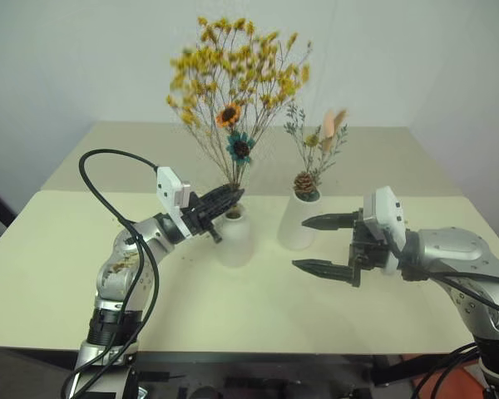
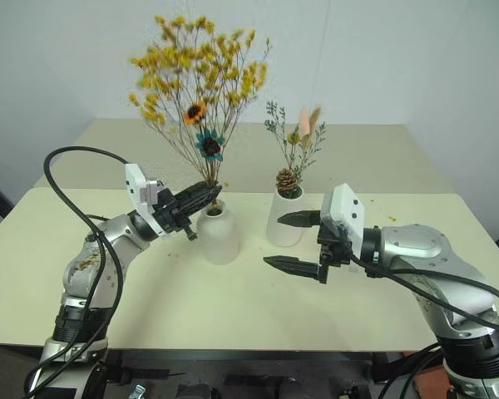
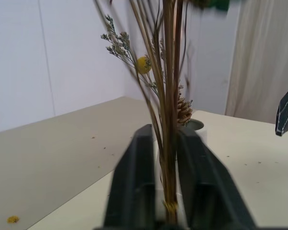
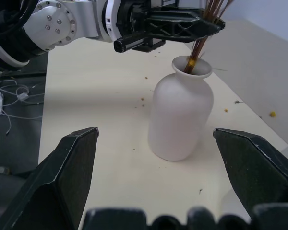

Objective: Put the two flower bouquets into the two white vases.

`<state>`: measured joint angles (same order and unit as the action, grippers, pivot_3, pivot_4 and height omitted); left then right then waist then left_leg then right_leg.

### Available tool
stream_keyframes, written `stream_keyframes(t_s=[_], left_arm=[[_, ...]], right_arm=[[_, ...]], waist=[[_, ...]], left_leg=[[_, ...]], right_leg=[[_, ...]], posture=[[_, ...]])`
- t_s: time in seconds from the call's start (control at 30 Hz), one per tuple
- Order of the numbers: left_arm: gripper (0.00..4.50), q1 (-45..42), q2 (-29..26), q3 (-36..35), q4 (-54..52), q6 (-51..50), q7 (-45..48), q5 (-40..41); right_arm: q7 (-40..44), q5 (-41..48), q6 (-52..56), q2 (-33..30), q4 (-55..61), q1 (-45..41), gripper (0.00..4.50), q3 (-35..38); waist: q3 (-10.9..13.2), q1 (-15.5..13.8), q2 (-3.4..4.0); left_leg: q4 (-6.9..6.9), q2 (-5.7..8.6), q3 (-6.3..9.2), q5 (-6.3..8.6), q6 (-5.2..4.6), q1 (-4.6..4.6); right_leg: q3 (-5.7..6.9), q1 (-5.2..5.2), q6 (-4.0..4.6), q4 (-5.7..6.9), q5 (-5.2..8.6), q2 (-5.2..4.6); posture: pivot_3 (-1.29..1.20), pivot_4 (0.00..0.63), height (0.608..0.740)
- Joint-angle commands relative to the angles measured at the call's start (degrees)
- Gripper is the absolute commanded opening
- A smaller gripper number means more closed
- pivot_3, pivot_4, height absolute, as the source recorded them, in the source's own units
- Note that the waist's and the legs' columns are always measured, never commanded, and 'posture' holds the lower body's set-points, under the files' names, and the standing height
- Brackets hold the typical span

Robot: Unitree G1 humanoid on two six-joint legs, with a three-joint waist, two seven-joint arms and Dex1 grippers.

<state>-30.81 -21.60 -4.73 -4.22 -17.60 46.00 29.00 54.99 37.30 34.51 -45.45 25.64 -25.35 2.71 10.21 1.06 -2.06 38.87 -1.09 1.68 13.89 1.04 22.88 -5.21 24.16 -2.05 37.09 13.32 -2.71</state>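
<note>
The sparse bouquet stood in its vase on the cream table (image 1: pixel 58 274), with the left arm at the yellow one's stems.

Nearest, the right gripper (image 1: pixel 323 243) hovered above the tabletop with its two black fingers spread wide and nothing between them, aimed toward the rounded vase (image 1: pixel 234 236), apart from it. Just beyond, the left gripper (image 1: pixel 225 198) sat right above that vase's narrow neck, its fingers (image 3: pixel 134 187) flanking the brown stems with a slight gap on each side; whether they pinched the stems or had let go could not be told. The yellow-orange bouquet (image 1: pixel 233 75) with its orange sunflower rose upright from the mouth of the rounded vase. Just beside it stood the tapered vase (image 1: pixel 298 224), holding the sparse bunch (image 1: pixel 316 145) of grey-green sprigs, pink plume and pinecone.
</note>
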Motion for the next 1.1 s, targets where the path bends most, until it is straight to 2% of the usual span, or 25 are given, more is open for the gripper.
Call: stream_keyframes(t_s=[0.03,0.3,0.47,0.67,0.83,0.93,1.1], left_arm=[[1.95,0.63,-0.9,-0.08,-2.5,0.13,-0.28,-0.15],[4.43,4.48,-6.21,-3.7,-9.56,-5.22,-0.18,4.34],[4.49,9.36,-13.12,-7.9,-14.78,-10.5,1.41,8.56],[4.49,13.64,-17.99,-9.56,-16.17,-11.81,3.53,9.15],[4.49,19.2,-23.53,-9.56,-18.0,-11.07,10.54,9.98],[4.49,20.33,-24.93,-8.37,-18.69,-9.69,12.81,9.64],[4.49,20.65,-24.29,-7.18,-20.54,-12.0,13.18,11.59]], right_arm=[[0.41,0.62,-0.57,-0.84,0.07,-2.24,4.5,2.13],[2.54,-0.04,-1.93,-1.61,-2.12,-1.99,4.5,2.82],[3.18,0.09,-2.17,-2.37,-2.34,-0.34,4.5,3.82],[2.67,0.69,-0.88,-3.36,-2.09,1.72,4.5,5.6],[0.22,0.65,0.75,-4.14,-0.93,4.9,4.5,7.98],[-0.55,0.72,1.22,-4.64,-0.97,6.02,4.5,9.0],[-3.15,0.5,1.96,-4.21,0.09,10.02,4.5,11.1]], waist=[[0.0,0.07,0.0],[0.0,0.07,0.0],[0.0,0.3,0.01],[0.0,0.05,0.01],[0.0,0.09,0.01],[0.0,0.09,0.01],[0.0,-0.08,0.01]], left_leg=[[0.0,-0.01,0.0,0.0,0.0,0.0],[-0.01,-0.05,0.0,0.0,0.0,0.0],[-0.02,-0.1,-0.04,0.01,-0.01,-0.01],[-0.01,-0.12,-0.07,0.01,-0.01,-0.03],[-0.04,-0.17,-0.12,0.01,-0.02,0.0],[-0.04,-0.23,-0.17,0.02,-0.04,-0.02],[-0.03,-0.29,-0.19,0.02,-0.03,-0.05]], right_leg=[[0.0,0.0,0.0,0.0,0.0,0.0],[0.01,0.01,0.0,-0.01,0.0,0.02],[0.0,0.02,0.0,-0.01,0.01,0.05],[0.02,-0.01,0.0,-0.01,0.01,0.05],[0.01,0.03,0.01,-0.05,0.02,0.07],[0.01,0.02,0.02,-0.05,0.03,0.1],[0.02,-0.03,0.02,-0.06,0.03,0.16]], posture=[[0.0,0.15,0.74],[0.0,0.15,0.74],[0.0,0.15,0.74],[0.0,0.15,0.74],[0.0,0.15,0.74],[0.0,0.15,0.74],[0.0,0.15,0.74]])
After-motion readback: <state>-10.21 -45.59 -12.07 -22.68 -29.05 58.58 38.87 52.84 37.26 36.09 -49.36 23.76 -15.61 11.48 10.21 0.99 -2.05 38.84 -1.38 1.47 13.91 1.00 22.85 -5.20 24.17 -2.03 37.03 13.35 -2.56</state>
